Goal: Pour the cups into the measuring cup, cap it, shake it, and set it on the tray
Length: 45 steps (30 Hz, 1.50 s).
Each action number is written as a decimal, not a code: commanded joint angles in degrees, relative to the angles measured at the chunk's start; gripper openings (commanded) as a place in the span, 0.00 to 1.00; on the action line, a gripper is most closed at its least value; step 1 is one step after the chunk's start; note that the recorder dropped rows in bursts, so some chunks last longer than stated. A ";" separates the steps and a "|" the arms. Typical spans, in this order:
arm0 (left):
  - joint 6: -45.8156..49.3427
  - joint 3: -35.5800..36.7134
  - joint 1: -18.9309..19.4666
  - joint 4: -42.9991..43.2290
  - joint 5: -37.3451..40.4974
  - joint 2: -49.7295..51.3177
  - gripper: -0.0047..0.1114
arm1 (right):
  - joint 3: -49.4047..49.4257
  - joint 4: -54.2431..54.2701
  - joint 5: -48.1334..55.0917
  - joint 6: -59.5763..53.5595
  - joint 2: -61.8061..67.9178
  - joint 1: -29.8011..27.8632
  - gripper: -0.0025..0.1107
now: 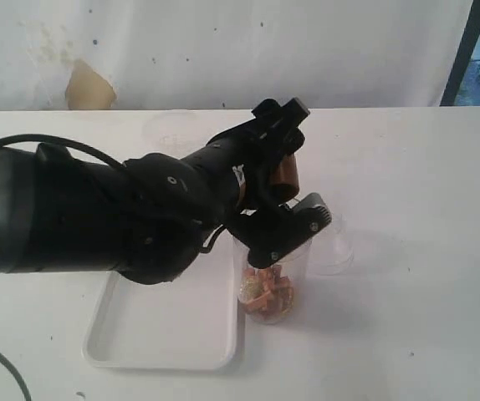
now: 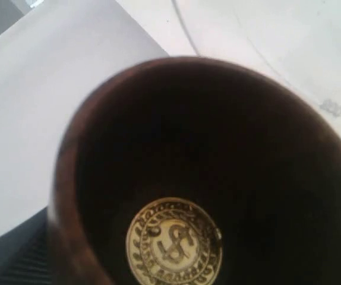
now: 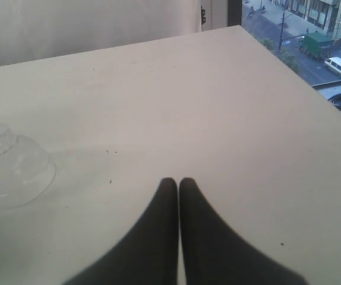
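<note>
Left end effector pinches copper cup above measuring cup, cap beside; right end effector pressed together.

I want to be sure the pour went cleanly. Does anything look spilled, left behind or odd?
No spill shows on the table around the measuring cup. One oddity: a gold coin-like disc sits at the bottom of the tipped copper cup; loose piece or emblem, I cannot tell.

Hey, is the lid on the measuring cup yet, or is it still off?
Off. The cap rests neck-up on the table, beside the measuring cup, not on it.
</note>
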 commanded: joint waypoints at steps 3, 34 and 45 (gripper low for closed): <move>-2.35 -1.30 -1.13 0.56 2.99 -0.08 0.04 | 0.31 0.03 -0.37 0.27 -0.24 -0.11 0.02; -61.51 -3.36 23.02 -28.96 -11.02 -23.07 0.04 | 0.31 0.03 -0.37 0.27 -0.24 -0.11 0.02; -76.70 8.78 51.54 -29.51 -31.93 -26.58 0.04 | 0.31 0.03 -0.37 0.27 -0.24 -0.11 0.02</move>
